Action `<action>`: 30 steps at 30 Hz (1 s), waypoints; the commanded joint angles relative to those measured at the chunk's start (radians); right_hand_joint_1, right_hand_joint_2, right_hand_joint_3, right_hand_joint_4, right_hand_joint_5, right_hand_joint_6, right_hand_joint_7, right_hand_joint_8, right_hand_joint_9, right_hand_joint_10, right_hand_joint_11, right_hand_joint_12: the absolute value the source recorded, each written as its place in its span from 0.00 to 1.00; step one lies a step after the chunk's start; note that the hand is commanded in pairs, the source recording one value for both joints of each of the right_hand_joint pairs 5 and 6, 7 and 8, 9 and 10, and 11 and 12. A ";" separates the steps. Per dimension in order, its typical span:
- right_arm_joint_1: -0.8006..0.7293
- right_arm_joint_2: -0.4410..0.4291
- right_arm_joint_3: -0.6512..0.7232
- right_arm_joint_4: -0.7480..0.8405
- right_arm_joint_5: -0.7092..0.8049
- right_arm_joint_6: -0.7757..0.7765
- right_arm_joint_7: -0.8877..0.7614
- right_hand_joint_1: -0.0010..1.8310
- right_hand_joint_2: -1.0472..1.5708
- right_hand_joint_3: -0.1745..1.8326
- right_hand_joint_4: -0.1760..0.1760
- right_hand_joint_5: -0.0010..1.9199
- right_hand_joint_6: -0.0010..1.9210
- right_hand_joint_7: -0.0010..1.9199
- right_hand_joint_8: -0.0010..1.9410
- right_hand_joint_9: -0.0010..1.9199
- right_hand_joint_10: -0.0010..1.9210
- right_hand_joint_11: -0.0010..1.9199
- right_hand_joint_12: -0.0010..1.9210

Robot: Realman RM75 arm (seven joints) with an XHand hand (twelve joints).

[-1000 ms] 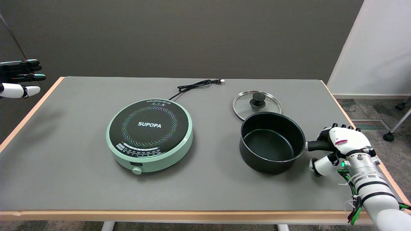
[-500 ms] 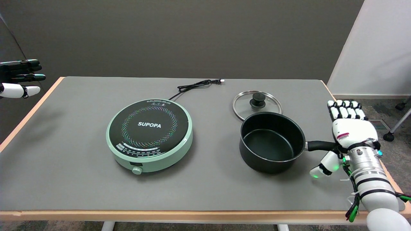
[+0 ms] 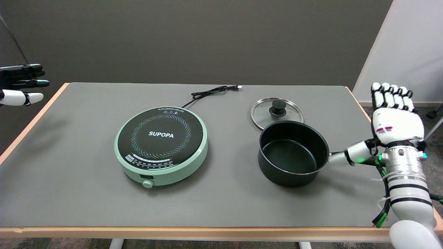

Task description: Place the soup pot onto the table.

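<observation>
- One soup pot (image 3: 292,153), round, black inside and out with a dull non-stick look, stands upright on the grey table (image 3: 86,193), right of centre; it bears no readable writing.
- Its straight handle points toward the table's right edge and is mostly hidden behind the thumb of the right hand (image 3: 394,121); a short silvery stub shows at the pot wall.
- The right hand is raised above the handle with its fingers (image 3: 391,97) straight, pointing upward and side by side, holding nothing; a small red label sits on its white back, too small to read.
- One round glass lid (image 3: 277,112) with a metal rim and a black knob lies flat just behind the pot, its near edge hidden by the pot's rim.
- One round induction cooker (image 3: 162,145), mint-green body and glossy black top, reads "SUPOPA" in white; a ring of coloured dots surrounds the name, and one green knob sits at its front.
- One black power cord (image 3: 211,92) lies loosely coiled behind the cooker, plug free.
- The table has a pale wooden edge.
</observation>
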 commanded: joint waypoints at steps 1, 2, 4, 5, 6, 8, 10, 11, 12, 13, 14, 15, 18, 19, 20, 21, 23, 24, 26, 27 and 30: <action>0.108 0.056 -0.122 -0.005 -0.037 0.244 0.982 0.42 0.43 0.22 0.41 0.00 0.00 0.00 0.00 0.00 0.00 0.00 0.00; 0.118 0.056 -0.129 -0.008 -0.015 0.239 1.000 0.42 0.44 0.21 0.41 0.00 0.00 0.00 0.00 0.00 0.00 0.00 0.00; 0.150 0.058 -0.149 -0.018 0.043 0.233 1.030 0.39 0.50 0.19 0.43 0.00 0.00 0.00 0.00 0.00 0.00 0.00 0.00; 0.159 0.059 -0.154 -0.019 0.056 0.228 1.040 0.39 0.52 0.18 0.43 0.00 0.00 0.00 0.00 0.00 0.00 0.00 0.00; 0.171 0.061 -0.163 -0.019 0.082 0.222 1.047 0.38 0.53 0.18 0.45 0.00 0.00 0.00 0.00 0.00 0.00 0.00 0.00; 0.192 0.066 -0.175 -0.017 0.129 0.216 1.050 0.37 0.54 0.18 0.45 0.01 0.01 0.01 0.01 0.01 0.01 0.01 0.01; 0.205 0.071 -0.185 -0.018 0.153 0.227 1.051 0.36 0.55 0.18 0.48 0.02 0.02 0.02 0.02 0.02 0.02 0.02 0.02; 0.211 0.071 -0.186 -0.020 0.154 0.237 1.055 0.36 0.55 0.18 0.50 0.03 0.03 0.03 0.02 0.03 0.03 0.03 0.03; 0.219 0.072 -0.185 -0.031 0.151 0.265 1.066 0.36 0.55 0.18 0.53 0.03 0.03 0.03 0.03 0.03 0.03 0.03 0.03; 0.229 0.075 -0.181 -0.052 0.142 0.307 1.083 0.36 0.54 0.19 0.60 0.02 0.02 0.02 0.02 0.02 0.02 0.02 0.02; 0.235 0.077 -0.180 -0.066 0.139 0.328 1.104 0.37 0.53 0.20 0.68 0.01 0.01 0.01 0.01 0.01 0.01 0.01 0.01; 0.239 0.082 -0.181 -0.078 0.143 0.362 1.153 0.37 0.52 0.21 0.74 0.00 0.00 0.00 0.00 0.00 0.00 0.00 0.00; 0.244 0.092 -0.188 -0.102 0.141 0.427 1.351 0.36 0.49 0.22 0.79 0.00 0.00 0.00 0.00 0.00 0.00 0.00 0.00; 0.245 0.092 -0.192 -0.109 0.132 0.438 1.397 0.35 0.50 0.19 0.80 0.00 0.00 0.00 0.00 0.00 0.00 0.00 0.00; 0.247 0.092 -0.196 -0.119 0.111 0.450 1.452 0.35 0.51 0.19 0.80 0.00 0.00 0.00 0.00 0.00 0.00 0.00 0.00; 0.249 0.092 -0.200 -0.135 0.071 0.463 1.498 0.34 0.52 0.18 0.81 0.01 0.01 0.01 0.01 0.01 0.01 0.01 0.01; 0.259 0.092 -0.201 -0.166 -0.020 0.496 1.538 0.34 0.53 0.17 0.81 0.01 0.01 0.01 0.01 0.01 0.01 0.01 0.01; 0.271 0.094 -0.201 -0.192 -0.083 0.520 1.559 0.34 0.53 0.16 0.80 0.01 0.01 0.01 0.01 0.01 0.01 0.01 0.01; 0.297 0.100 -0.204 -0.221 -0.134 0.555 1.602 0.33 0.54 0.15 0.80 0.00 0.00 0.00 0.00 0.00 0.00 0.00 0.00; 0.311 0.103 -0.212 -0.230 -0.151 0.572 1.639 0.32 0.55 0.13 0.70 0.00 0.00 0.00 0.00 0.00 0.00 0.00 0.00; 0.327 0.110 -0.215 -0.236 -0.161 0.582 1.672 0.32 0.59 0.09 0.58 0.00 0.00 0.00 0.00 0.00 0.00 0.00 0.00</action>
